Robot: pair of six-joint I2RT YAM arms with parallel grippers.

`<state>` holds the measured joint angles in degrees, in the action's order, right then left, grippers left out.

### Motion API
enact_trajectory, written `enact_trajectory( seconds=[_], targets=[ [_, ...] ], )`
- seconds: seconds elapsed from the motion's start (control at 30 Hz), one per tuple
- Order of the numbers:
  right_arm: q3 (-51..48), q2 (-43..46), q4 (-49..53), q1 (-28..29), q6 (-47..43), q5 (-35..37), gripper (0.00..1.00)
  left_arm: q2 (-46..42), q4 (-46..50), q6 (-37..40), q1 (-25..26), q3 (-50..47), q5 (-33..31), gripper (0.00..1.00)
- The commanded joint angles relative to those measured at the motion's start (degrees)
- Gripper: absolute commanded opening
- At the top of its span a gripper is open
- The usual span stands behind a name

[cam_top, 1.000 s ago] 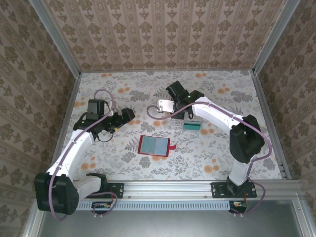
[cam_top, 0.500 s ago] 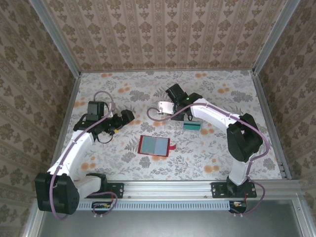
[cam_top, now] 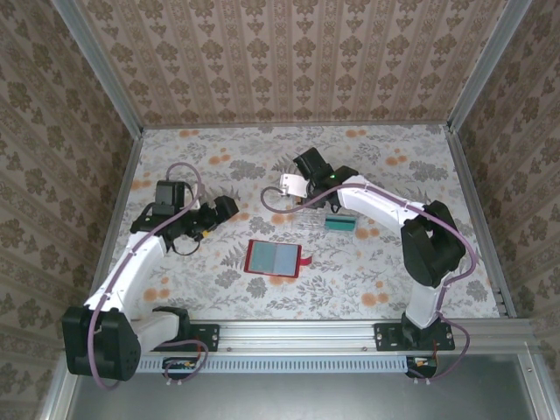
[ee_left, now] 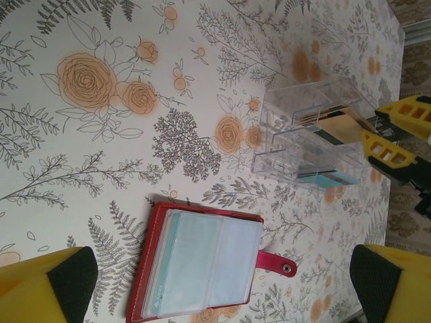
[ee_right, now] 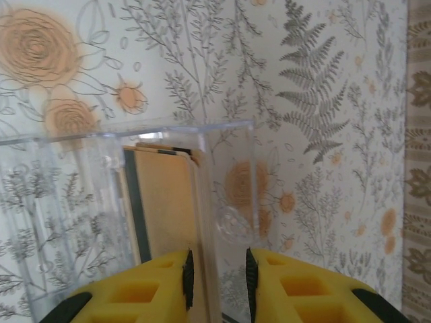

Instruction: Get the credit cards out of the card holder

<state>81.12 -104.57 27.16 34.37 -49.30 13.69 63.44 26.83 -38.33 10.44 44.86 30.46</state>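
Top-down view of a floral-papered table [cam_top: 219, 289] with two white robot arms. The red holder [cam_top: 276, 258] lies open and flat near the middle of the table, between the arms, with its little tab pointing right. Neither arm touches it.

Beyond it stands a clear box [ee_left: 306, 128]. The right gripper [ee_right: 217, 272] is at this box. A second ago its yellow jaws were closed; now they have parted a little, and the arm itself has hardly moved. A clear wall of the box stands in the narrow gap between them. The tan card [ee_right: 165, 202] sits inside the box just left of that wall, free of the jaws. A dark strip along its left side looks like its magnetic stripe [ee_right: 133, 202]. The teal card [ee_left: 326, 178] lies low at the box's near side; whether it is in a slot or just beside the box is hard to tell.

The left gripper [cam_top: 226, 208] hovers left of the holder with its jaws wide open and empty, much as it was a second ago.

The parting jaws suggest the tan card has just been let go into the box. With these cards at the box, the task looks close to done. The holder's grey-blue pockets look empty from the left wrist view, though I cannot be sure.
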Motion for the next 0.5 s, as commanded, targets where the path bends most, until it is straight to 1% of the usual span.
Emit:
enact_trajectory(
  seconds=[0.0, 0.2, 0.33, 0.47],
  targets=[
    [-1.0, -0.9, -3.0, 0.0, 0.8, 4.0, 0.29, -1.3, -0.1, 0.5, -0.3, -0.7, 1.2, 1.0],
    [-0.6, 0.9, -1.9, 0.0, 3.9, 2.3, 0.29, -1.2, -0.3, 0.6, -0.4, -0.9, 1.5, 1.0],
    [-1.9, 3.9, -3.0, 0.2, 6.5, 1.4, 0.3, -0.4, -0.4, 0.9, -0.4, -1.1, 1.7, 1.0],
    [-2.7, 7.7, -1.6, 1.0, 13.1, -0.6, 0.3, 1.4, -0.7, 0.8, -0.1, -1.2, 2.5, 0.97]
  ],
)
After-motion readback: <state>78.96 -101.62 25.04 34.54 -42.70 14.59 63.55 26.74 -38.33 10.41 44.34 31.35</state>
